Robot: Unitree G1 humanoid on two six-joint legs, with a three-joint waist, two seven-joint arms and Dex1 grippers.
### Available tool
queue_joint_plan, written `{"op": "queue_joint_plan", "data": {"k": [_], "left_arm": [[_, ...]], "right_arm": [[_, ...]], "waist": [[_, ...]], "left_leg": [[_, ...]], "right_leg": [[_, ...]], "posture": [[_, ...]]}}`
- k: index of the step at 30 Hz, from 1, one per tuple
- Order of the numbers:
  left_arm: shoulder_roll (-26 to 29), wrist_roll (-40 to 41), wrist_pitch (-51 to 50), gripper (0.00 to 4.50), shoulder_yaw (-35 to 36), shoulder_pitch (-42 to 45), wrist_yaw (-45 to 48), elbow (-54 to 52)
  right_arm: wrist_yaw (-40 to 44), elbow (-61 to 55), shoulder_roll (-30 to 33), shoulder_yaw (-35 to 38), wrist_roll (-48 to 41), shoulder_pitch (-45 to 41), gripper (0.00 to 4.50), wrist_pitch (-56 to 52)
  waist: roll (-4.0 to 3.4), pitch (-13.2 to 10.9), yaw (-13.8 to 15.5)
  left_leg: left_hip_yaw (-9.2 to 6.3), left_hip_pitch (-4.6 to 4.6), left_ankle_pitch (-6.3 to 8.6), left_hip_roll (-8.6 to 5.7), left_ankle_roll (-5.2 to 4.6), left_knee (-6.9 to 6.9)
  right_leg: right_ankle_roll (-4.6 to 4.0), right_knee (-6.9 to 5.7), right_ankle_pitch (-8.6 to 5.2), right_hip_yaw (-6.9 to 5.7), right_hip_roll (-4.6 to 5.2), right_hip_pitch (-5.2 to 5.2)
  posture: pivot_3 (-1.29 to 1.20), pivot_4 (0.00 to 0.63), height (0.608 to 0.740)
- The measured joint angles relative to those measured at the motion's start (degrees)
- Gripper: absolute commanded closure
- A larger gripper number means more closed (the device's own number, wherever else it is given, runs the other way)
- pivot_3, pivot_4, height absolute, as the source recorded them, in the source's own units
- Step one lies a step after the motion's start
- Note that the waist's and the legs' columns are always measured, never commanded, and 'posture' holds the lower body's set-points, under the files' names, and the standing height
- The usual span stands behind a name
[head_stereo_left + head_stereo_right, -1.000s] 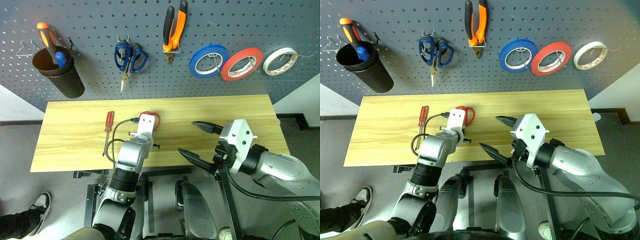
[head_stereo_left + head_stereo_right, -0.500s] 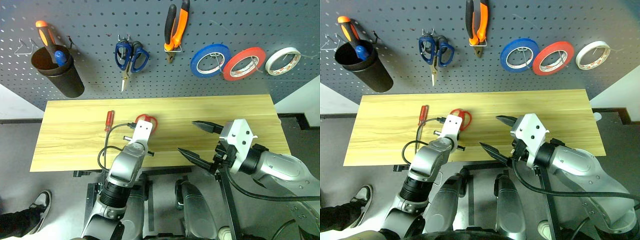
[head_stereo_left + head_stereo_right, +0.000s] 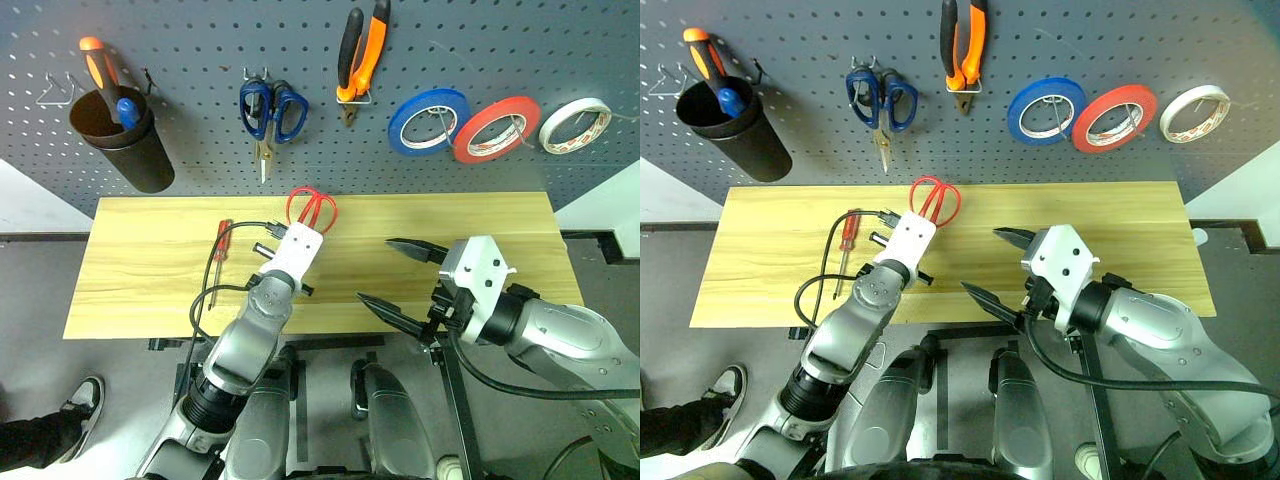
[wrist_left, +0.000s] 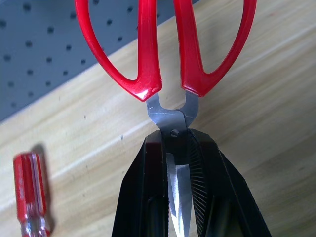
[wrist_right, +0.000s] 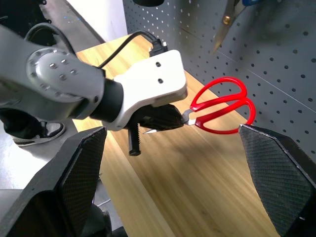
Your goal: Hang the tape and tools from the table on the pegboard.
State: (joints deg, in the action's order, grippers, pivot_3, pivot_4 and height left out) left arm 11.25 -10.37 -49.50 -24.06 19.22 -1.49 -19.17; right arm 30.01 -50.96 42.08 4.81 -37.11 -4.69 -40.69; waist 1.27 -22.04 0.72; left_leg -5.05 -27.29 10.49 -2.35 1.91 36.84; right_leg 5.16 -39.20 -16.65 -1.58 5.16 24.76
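The robot's left gripper (image 4: 177,163) clamps its two black fingers (image 4: 145,197) on the steel blades of the red-handled scissors (image 3: 311,208), just below the pivot, holding them off the wooden counter (image 3: 150,250) with the red loops pointing ahead of the gripper toward the grey pegboard (image 3: 200,40). Beside that gripper, on its outer side, the slim red-handled screwdriver (image 3: 222,242) lies flat on the counter. The right gripper (image 3: 398,282) hangs wide open and empty over the counter's near edge, well apart from the scissors. On the pegboard beyond the left gripper hang blue-handled scissors (image 3: 268,110) and the pliers with orange-and-black handles (image 3: 358,55); farther toward the right gripper's side, a blue tape roll (image 3: 428,120), the red tape ring (image 3: 496,128) and a white tape roll (image 3: 574,125) hang in a row. A black cup (image 3: 120,145) holding two screwdrivers hangs at the board's far left.
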Motion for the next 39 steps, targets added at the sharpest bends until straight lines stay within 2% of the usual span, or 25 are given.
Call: {"op": "queue_joint_plan", "data": {"k": [10,15,17,23,30,36,39], "left_arm": [[9.27,-9.02,23.28,4.25,-3.24,-5.85,0.94,2.76],[11.83,-12.62,36.86,4.25,-3.27,-10.78,-1.11,5.34],[12.37,-13.38,43.02,4.25,-2.68,-12.54,-3.00,6.04],[11.71,-14.99,57.41,4.25,1.89,-14.85,-8.97,8.08],[7.70,-15.18,68.61,4.25,7.60,-14.66,-13.77,8.40],[5.35,-15.04,71.51,4.25,11.09,-13.27,-13.62,8.38],[4.70,-15.30,72.09,4.25,12.72,-12.40,-13.67,8.88]], "right_arm": [[-0.51,-0.57,-0.44,0.71,-0.15,1.35,0.00,0.41],[-0.55,-0.65,-0.70,1.18,-0.07,1.47,0.00,1.78],[-0.51,-0.66,-2.97,2.76,-0.47,1.69,0.00,4.21],[-0.80,-1.16,-9.04,4.52,-2.54,1.92,0.00,11.55],[-0.73,-1.28,-13.04,4.47,-3.23,5.95,0.00,17.36],[0.01,-1.23,-14.83,3.39,-3.60,9.15,0.00,20.80],[-0.18,-0.92,-17.64,2.90,-3.58,10.31,0.00,23.36]], "waist": [[-0.02,0.01,0.03],[-0.09,0.05,-0.01],[-0.09,0.05,0.01],[-0.13,0.12,-0.02],[-0.13,0.24,-0.02],[-0.13,0.47,-0.07],[-0.13,0.52,-0.07]], "left_leg": [[-0.01,-0.03,0.02,-0.02,-0.03,0.00],[0.01,-0.04,0.04,-0.01,-0.08,-0.03],[0.01,-0.05,0.04,-0.01,-0.08,-0.03],[0.02,-0.05,0.05,-0.03,-0.08,0.00],[0.05,-0.05,0.04,-0.04,-0.08,0.02],[0.06,-0.01,0.04,-0.04,-0.08,0.14],[0.06,0.02,0.04,-0.03,-0.08,0.16]], "right_leg": [[-0.01,0.04,0.00,0.01,0.06,0.01],[-0.01,0.09,0.00,0.02,0.07,0.04],[-0.01,0.09,0.00,0.01,0.08,0.04],[0.00,0.08,0.01,0.00,0.08,0.03],[0.01,0.04,0.01,-0.06,0.06,0.03],[0.01,-0.11,0.01,-0.07,0.01,0.02],[0.01,-0.18,0.01,-0.06,-0.02,0.02]], "posture": [[0.01,0.340,0.703],[0.01,0.331,0.703],[0.01,0.329,0.703],[0.01,0.329,0.703],[0.02,0.325,0.703],[0.02,0.322,0.703],[0.02,0.321,0.703]]}}
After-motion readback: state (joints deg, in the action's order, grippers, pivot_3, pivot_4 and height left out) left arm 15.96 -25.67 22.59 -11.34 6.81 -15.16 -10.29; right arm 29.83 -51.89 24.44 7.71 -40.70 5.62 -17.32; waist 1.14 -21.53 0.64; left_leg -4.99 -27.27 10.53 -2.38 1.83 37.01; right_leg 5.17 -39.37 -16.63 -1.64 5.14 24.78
